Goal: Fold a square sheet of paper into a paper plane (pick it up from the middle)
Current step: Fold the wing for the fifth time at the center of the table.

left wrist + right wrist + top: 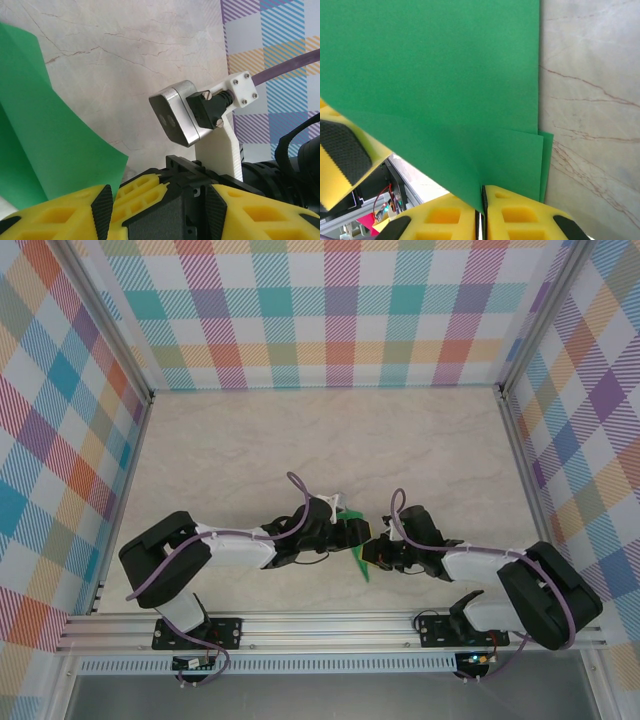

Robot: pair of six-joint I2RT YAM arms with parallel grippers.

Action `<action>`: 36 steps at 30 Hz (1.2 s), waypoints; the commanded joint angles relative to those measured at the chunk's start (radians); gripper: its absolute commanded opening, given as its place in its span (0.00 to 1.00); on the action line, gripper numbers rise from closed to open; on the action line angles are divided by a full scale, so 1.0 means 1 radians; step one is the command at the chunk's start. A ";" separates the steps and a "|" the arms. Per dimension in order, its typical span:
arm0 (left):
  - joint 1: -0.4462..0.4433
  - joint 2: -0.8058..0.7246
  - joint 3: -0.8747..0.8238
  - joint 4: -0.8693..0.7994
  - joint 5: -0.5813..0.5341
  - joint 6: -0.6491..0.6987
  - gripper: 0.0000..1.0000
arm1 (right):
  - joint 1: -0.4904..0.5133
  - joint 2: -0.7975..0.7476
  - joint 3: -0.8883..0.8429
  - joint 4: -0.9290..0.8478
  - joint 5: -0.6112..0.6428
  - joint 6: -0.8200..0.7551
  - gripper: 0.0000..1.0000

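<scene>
Mid-fold, I judge: low-centre over the tabletop [300, 440], the right hand [482, 207] is clenched on the partly folded square sheet of paper [445, 75]. The left hand [352, 531] is released alongside and probably must pinch the next crease.

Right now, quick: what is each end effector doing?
Left end effector: open, holding nothing.
Right end effector: closed, pinching the green paper.
</scene>
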 commanded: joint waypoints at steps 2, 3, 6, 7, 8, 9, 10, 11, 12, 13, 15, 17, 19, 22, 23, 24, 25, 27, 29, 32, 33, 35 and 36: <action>-0.008 0.005 0.012 0.067 -0.007 0.026 0.55 | -0.008 0.019 0.024 -0.005 -0.031 -0.034 0.12; -0.008 0.001 0.010 0.068 -0.012 0.027 0.55 | -0.008 0.020 0.024 -0.003 -0.035 -0.035 0.12; -0.008 -0.002 0.015 0.056 -0.024 0.045 0.55 | -0.010 0.027 0.027 -0.007 -0.046 -0.043 0.12; -0.008 0.001 0.016 0.057 -0.027 0.049 0.55 | -0.010 0.028 0.029 -0.009 -0.049 -0.046 0.12; -0.007 0.006 0.022 0.058 -0.028 0.052 0.55 | -0.010 0.029 0.029 -0.014 -0.049 -0.048 0.12; -0.007 0.008 0.027 0.057 -0.030 0.056 0.55 | -0.012 0.029 0.030 -0.015 -0.050 -0.050 0.12; -0.007 0.012 0.029 0.057 -0.039 0.057 0.55 | -0.012 0.029 0.030 -0.015 -0.054 -0.053 0.12; -0.007 0.014 0.029 0.060 -0.051 0.057 0.54 | -0.014 0.029 0.032 -0.020 -0.055 -0.055 0.12; -0.005 0.016 0.028 0.059 -0.061 0.058 0.54 | -0.014 0.030 0.033 -0.025 -0.056 -0.060 0.12; -0.004 0.018 0.028 0.056 -0.073 0.056 0.53 | -0.015 0.029 0.033 -0.026 -0.057 -0.060 0.12; 0.000 0.026 0.034 0.039 -0.085 0.057 0.52 | -0.017 0.029 0.033 -0.029 -0.057 -0.062 0.13; 0.003 0.039 0.039 0.033 -0.097 0.058 0.51 | -0.017 0.026 0.032 -0.033 -0.057 -0.063 0.13; 0.006 0.052 0.050 0.022 -0.097 0.056 0.50 | -0.018 0.024 0.035 -0.041 -0.054 -0.068 0.13; 0.011 0.079 0.059 0.004 -0.107 0.042 0.48 | -0.018 0.023 0.035 -0.047 -0.052 -0.071 0.14; 0.013 0.085 0.059 0.003 -0.109 0.036 0.47 | -0.019 0.022 0.035 -0.051 -0.049 -0.074 0.14; 0.015 0.092 0.054 0.011 -0.111 0.027 0.46 | -0.020 0.020 0.035 -0.055 -0.047 -0.077 0.14; 0.016 0.096 0.051 0.012 -0.114 0.016 0.46 | -0.020 0.019 0.036 -0.060 -0.041 -0.077 0.14; 0.019 0.101 0.047 0.005 -0.124 0.001 0.45 | -0.020 0.019 0.036 -0.065 -0.037 -0.077 0.15; 0.021 0.100 0.044 -0.013 -0.138 -0.010 0.44 | -0.020 0.016 0.040 -0.069 -0.033 -0.080 0.16; 0.024 0.096 0.029 -0.019 -0.151 -0.024 0.43 | -0.020 0.012 0.045 -0.078 -0.028 -0.082 0.17; 0.025 0.092 0.023 -0.018 -0.154 -0.028 0.43 | -0.020 0.010 0.046 -0.078 -0.027 -0.080 0.17; 0.026 0.087 0.016 -0.022 -0.160 -0.031 0.42 | -0.020 0.002 0.045 -0.082 -0.023 -0.079 0.18; 0.027 0.085 0.014 -0.028 -0.163 -0.031 0.43 | -0.020 -0.003 0.045 -0.083 -0.020 -0.079 0.18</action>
